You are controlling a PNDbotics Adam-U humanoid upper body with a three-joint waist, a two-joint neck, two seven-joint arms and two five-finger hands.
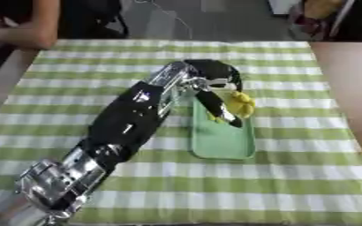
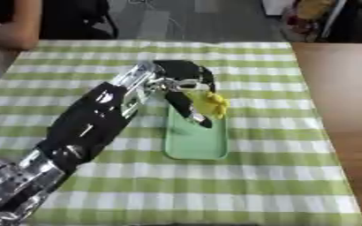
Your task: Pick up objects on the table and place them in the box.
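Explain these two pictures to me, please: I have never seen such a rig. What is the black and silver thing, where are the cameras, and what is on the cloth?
Both pictures come from one stereo camera in the robot's head, looking down at the table, so they show the same moment from its left and right eyes. The black and silver limb entering from the lower left is the robot's left arm, driven by a person. Its robot hand has its fingers curled round a small yellow object, held over the far end of a pale green tray. What the yellow thing is cannot be made out. The tray lies on a green and white checked tablecloth. The right hand is not in view.
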